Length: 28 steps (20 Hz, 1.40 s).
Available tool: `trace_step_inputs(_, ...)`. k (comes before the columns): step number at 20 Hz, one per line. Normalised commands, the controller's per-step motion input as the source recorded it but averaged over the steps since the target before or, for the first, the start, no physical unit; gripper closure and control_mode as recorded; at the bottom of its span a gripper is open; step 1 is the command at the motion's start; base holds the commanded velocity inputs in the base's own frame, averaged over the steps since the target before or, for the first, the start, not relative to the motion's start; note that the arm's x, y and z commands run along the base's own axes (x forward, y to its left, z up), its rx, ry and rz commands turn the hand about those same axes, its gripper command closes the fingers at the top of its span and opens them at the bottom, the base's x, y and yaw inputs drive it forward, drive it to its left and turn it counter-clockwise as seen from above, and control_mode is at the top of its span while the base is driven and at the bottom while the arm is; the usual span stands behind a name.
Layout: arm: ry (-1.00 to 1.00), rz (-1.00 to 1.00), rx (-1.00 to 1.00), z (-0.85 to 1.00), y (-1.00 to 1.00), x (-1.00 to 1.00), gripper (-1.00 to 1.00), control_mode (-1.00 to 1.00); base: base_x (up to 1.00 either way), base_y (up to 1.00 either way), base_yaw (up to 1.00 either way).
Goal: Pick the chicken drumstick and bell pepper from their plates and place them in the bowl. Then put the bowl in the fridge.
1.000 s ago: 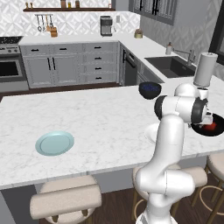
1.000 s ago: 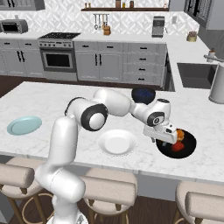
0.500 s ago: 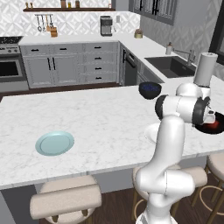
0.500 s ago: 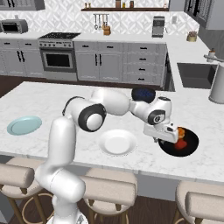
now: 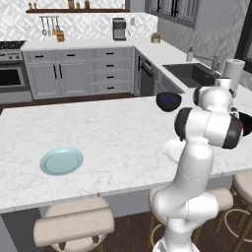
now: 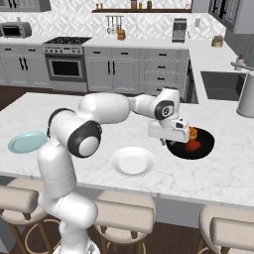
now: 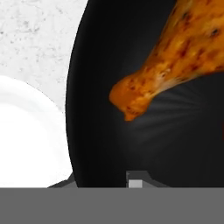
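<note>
One big marble island (image 6: pixel 233 173) with the white arm (image 6: pixel 106 108) stretched over it. A black round dish (image 6: pixel 204 149) sits on the right, with an empty white plate (image 6: pixel 132 161) just beside it and a teal plate (image 6: pixel 25 141) well off to the left. The dark bowl (image 5: pixel 168 100) is at the far edge. The chicken drumstick (image 6: pixel 192 133) and bell pepper (image 6: pixel 193 145) lie in the black dish. The gripper (image 6: pixel 171 141) is low at the black dish's rim, and I honestly can't tell if it's clamped on it.

Gripper (image 6: pixel 173 141) jaws narrowed and it shifted left, w/ drumstick (image 6: pixel 192 134) now uncovered.
</note>
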Motion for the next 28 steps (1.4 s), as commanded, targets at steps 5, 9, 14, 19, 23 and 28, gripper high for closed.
trace_step_inputs(5,0.14,0.43,0.00,0.50,1.00,-0.27,1.00,-1.00,0.00,0.00,0.00)
trace_step_inputs(9,0.20,0.73,0.00,0.10,0.93,-0.04,1.00,-1.00,0.00,0.00,0.00)
trace_step_inputs(14,0.19,0.67,0.05,0.12,0.89,0.00,1.00,-1.00,0.00,0.00,0.00)
trace_step_inputs(19,0.13,0.49,0.17,0.26,0.58,0.00,1.00,-1.00,0.00,0.00,0.00)
trace_step_inputs(23,0.02,0.32,0.30,0.25,0.15,-0.16,1.00,-1.00,0.00,0.00,0.00)
trace_step_inputs(28,0.00,0.18,0.28,0.23,0.02,-0.09,1.00,-1.00,0.00,0.00,0.00)
